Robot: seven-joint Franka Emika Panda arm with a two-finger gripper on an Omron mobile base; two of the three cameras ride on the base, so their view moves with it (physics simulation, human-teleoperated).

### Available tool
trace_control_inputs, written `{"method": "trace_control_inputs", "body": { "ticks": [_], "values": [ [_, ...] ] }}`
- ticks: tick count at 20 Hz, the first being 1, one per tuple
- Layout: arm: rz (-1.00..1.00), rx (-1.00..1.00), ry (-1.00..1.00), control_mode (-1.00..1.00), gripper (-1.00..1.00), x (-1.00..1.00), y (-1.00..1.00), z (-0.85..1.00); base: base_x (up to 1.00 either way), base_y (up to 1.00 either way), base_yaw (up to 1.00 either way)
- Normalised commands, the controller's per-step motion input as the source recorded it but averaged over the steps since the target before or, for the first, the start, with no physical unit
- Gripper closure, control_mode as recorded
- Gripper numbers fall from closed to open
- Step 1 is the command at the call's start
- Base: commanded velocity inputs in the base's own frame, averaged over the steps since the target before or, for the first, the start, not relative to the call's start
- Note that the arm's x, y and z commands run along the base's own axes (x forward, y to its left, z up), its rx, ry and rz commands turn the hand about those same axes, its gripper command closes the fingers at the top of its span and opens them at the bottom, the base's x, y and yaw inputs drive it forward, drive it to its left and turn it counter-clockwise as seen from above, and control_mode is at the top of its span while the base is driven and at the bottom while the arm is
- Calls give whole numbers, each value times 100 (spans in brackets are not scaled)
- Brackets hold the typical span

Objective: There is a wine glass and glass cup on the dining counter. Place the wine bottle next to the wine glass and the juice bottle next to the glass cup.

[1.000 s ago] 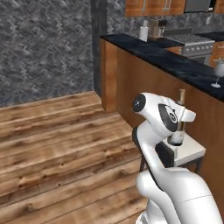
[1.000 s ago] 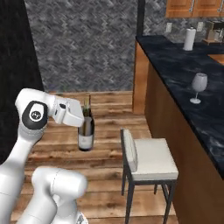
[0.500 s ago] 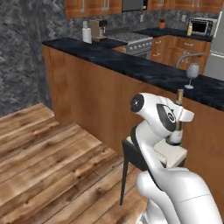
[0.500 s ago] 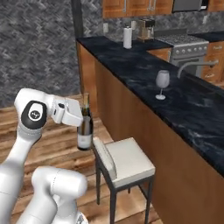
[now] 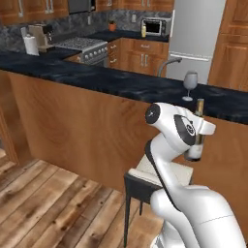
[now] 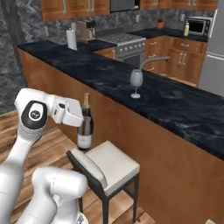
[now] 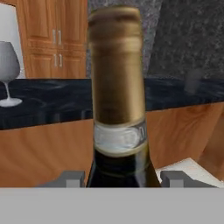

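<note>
- Tool (image 7: 118, 177): jaws closed on the bottle (image 6: 85, 127), one tip on each side of its dark shoulder; the bottle hangs upright in the air above the stool (image 6: 109, 164), in front of the bench (image 6: 175, 103).
- Risk: the grip sits high on a tall bottle, so a quick swing may tilt or slip it.
- Risk: the base must clear the bench edge; a low lift strikes the wooden front.
- Risk: set down too close, the bottle may topple the glass (image 6: 136, 83).
- Right base view: full bottle, label and stool. Left base view: arm hides only the bottle's middle. Hand view: foil neck close, glass (image 7: 8, 70) at left.
</note>
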Motion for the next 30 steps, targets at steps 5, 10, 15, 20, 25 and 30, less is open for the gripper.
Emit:
{"method": "trace_control_inputs", "body": {
  "ticks": [5, 10, 15, 20, 25, 30],
  "values": [
    [0, 0, 0, 100, 100, 0, 0, 0, 55, 36, -51],
    [0, 0, 0, 100, 100, 0, 0, 0, 53, 29, -45],
    [0, 0, 0, 100, 100, 0, 0, 0, 42, 26, -33],
    [0, 0, 0, 100, 100, 0, 0, 0, 33, 17, -25],
    [0, 0, 0, 100, 100, 0, 0, 0, 17, 4, -13],
    [0, 0, 0, 100, 100, 0, 0, 0, 0, 0, -1]
  ]
}}
